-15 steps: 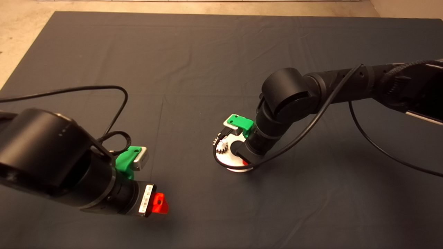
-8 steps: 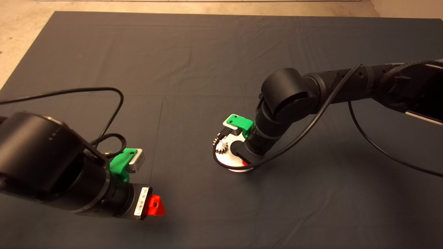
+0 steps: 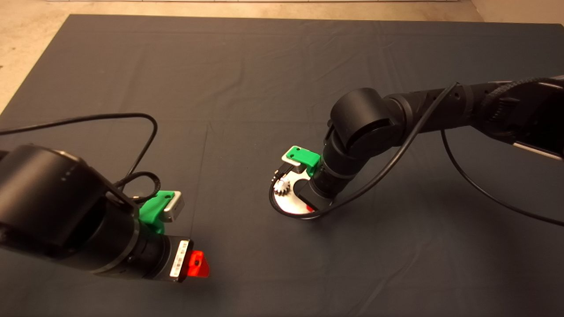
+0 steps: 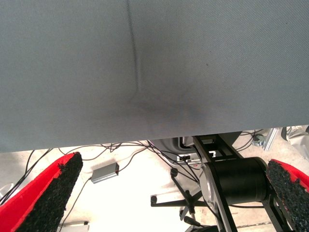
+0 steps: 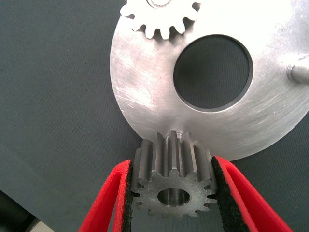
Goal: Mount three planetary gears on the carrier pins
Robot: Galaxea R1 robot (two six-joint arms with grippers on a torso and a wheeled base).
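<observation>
Between the right gripper's point(image 5: 171, 191) closed red fingers point(image 5: 108, 203) sits a planetary gear point(image 5: 171, 181), above the disc's point(image 5: 145, 106) rim.

Dark mat point(image 3: 246, 79) lies faintly creased. Pale floor point(image 3: 26, 57) borders it, where loose cables point(image 4: 120, 150) and a small grey box point(image 4: 105, 172) lie.

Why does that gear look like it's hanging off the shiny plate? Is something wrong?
Nothing looks broken. The right gripper is holding that gear over the disc's edge, not on a pin. One gear already sits on the disc; one pin stands bare.
</observation>
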